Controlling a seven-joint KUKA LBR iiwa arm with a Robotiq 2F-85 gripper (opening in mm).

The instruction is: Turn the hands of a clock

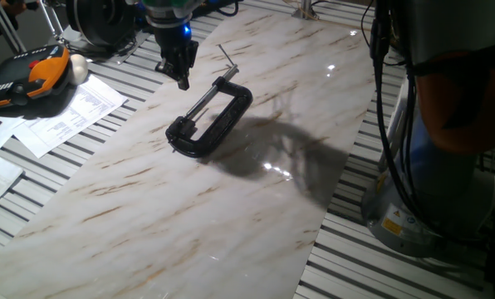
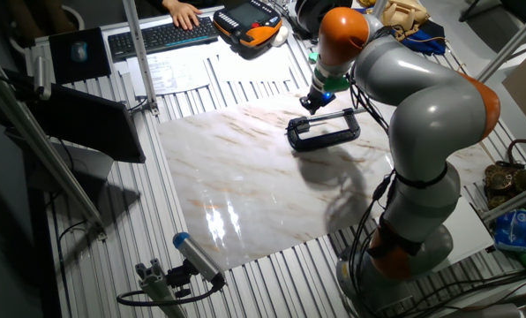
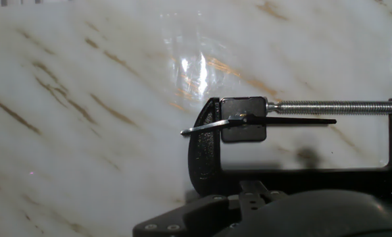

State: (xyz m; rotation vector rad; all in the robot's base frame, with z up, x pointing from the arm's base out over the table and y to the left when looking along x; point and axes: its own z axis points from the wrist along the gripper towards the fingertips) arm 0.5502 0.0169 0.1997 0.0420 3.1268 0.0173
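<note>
The clock is held in a black C-clamp (image 1: 210,120) lying flat on the marble board (image 1: 148,208), with its silver screw rod (image 1: 208,100) along one side. It also shows in the other fixed view (image 2: 325,132). In the hand view the clamp (image 3: 206,158) holds a small black square piece (image 3: 243,118) in its jaw. The hands are thin dark needles across that piece, one pointing left (image 3: 202,128) and one right (image 3: 301,121) under the rod (image 3: 327,105). My gripper (image 1: 183,81) hovers just left of the rod, fingers together and empty.
Papers (image 1: 65,116) and an orange-black pendant (image 1: 31,79) lie on the slatted table left of the board. The arm's base (image 1: 447,124) and cables stand at the right. A keyboard (image 2: 161,35) and a person's hand (image 2: 185,13) are at the far side.
</note>
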